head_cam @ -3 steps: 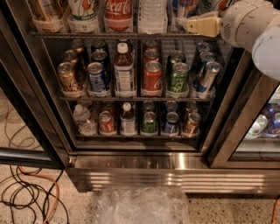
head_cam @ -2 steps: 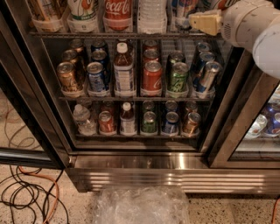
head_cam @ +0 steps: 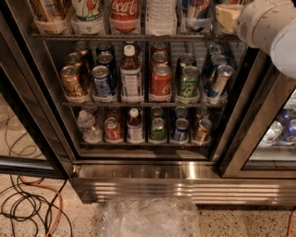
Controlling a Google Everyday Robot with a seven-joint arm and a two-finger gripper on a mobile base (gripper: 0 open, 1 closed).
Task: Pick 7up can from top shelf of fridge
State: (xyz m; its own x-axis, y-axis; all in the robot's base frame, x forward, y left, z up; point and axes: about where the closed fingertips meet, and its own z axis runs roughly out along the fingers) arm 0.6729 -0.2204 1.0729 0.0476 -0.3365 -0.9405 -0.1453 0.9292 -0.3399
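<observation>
The fridge [head_cam: 152,172] stands open in front of me, seen from above. The top shelf [head_cam: 138,37] runs along the upper edge of the view. The 7up can [head_cam: 88,9], pale with green lettering, stands in a clear cup tray near the shelf's left end, its top cut off by the frame. To its right stand a Coca-Cola can [head_cam: 124,11], a water bottle [head_cam: 161,16] and a blue can [head_cam: 197,10]. My gripper [head_cam: 229,16] is at the shelf's right end, on the white arm [head_cam: 270,28], far right of the 7up can.
The middle rack holds several cans and a juice bottle [head_cam: 131,76]; the lower rack holds more cans and small bottles. A second cooler [head_cam: 277,134] stands at right. Black and orange cables [head_cam: 32,203] lie on the floor at left. Crumpled clear plastic [head_cam: 150,217] lies at the fridge's base.
My gripper has moved a little to the right along the top shelf's right end. The drinks have not moved.
</observation>
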